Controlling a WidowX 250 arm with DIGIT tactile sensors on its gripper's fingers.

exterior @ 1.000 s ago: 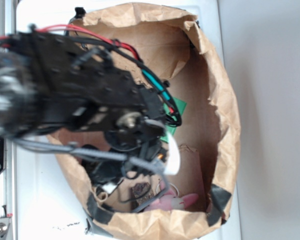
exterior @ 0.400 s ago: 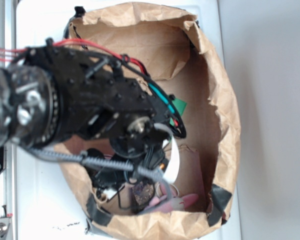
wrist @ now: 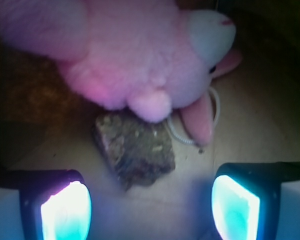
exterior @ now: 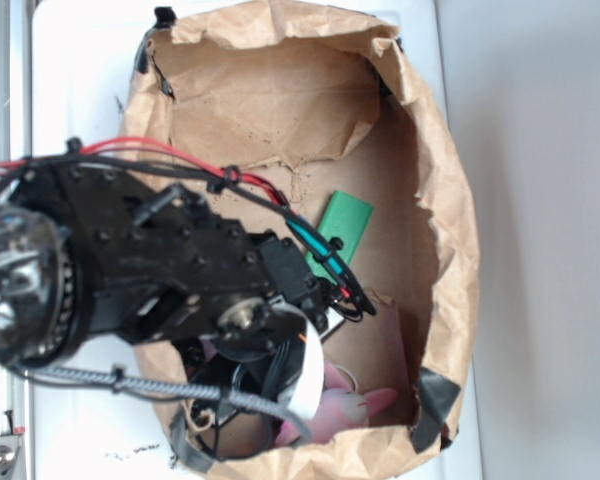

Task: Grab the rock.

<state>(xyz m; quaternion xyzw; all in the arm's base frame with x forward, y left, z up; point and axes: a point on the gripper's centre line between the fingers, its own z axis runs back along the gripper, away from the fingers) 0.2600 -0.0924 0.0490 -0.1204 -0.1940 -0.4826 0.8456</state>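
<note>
In the wrist view the rock (wrist: 135, 150), a rough dark brown-grey lump, lies on the brown bag floor just ahead of my gripper (wrist: 150, 210). The jaws stand wide apart, open, with nothing between the glowing pads (wrist: 65, 212). A pink plush bunny (wrist: 130, 50) lies right behind the rock and touches its far edge. In the exterior view my arm (exterior: 170, 280) covers the rock; only the bunny (exterior: 345, 408) peeks out near the bag's lower rim.
Everything sits inside a brown paper bag (exterior: 450, 230) with tall crumpled walls. A flat green block (exterior: 342, 225) lies near the bag's middle. A white string loop (wrist: 212, 117) trails from the bunny. The bag rests on a white surface (exterior: 70, 80).
The arm has swung down and to the left in the exterior view, uncovering the green block. The rock, visible earlier at the bag's bottom, is now hidden under the arm.
</note>
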